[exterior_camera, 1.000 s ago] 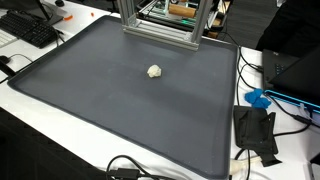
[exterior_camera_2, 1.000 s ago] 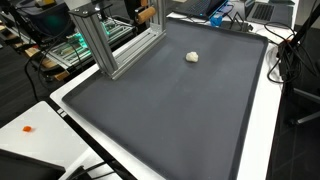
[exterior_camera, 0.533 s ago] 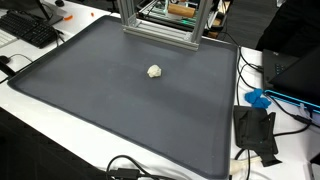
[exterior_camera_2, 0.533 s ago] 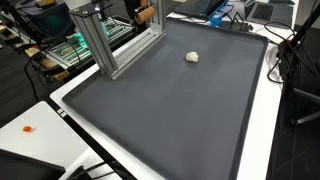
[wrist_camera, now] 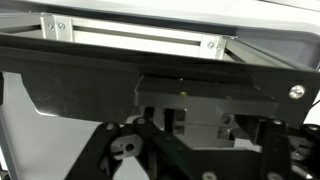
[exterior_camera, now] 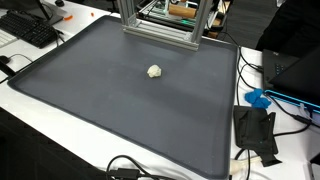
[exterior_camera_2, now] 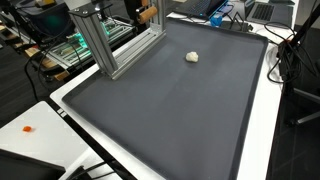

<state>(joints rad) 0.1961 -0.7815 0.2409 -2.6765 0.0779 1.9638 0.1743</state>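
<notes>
**While the lump lies alone, my gripper hangs up by the frame**

Since neither exterior view shows the arm over the dark mat point(exterior_camera: 90, 110), I judge the work barely begun. The small off-white lump point(exterior_camera: 154, 71) lies on the mat, out in front of the aluminium frame point(exterior_camera: 160, 25) and well apart from it. Both exterior views show it with nothing touching it.

My wrist view is filled by an aluminium rail with bolted brackets, which I take for part of that frame, seen close up. The gripper point(wrist_camera: 190, 145) shows only as blurred body and linkage along the bottom edge. Its fingertips fall outside the picture, so I cannot tell whether the pincer is released or clenched. As I read it, no approach, contact or grasp is done, and all handling of the lump is left.
</notes>
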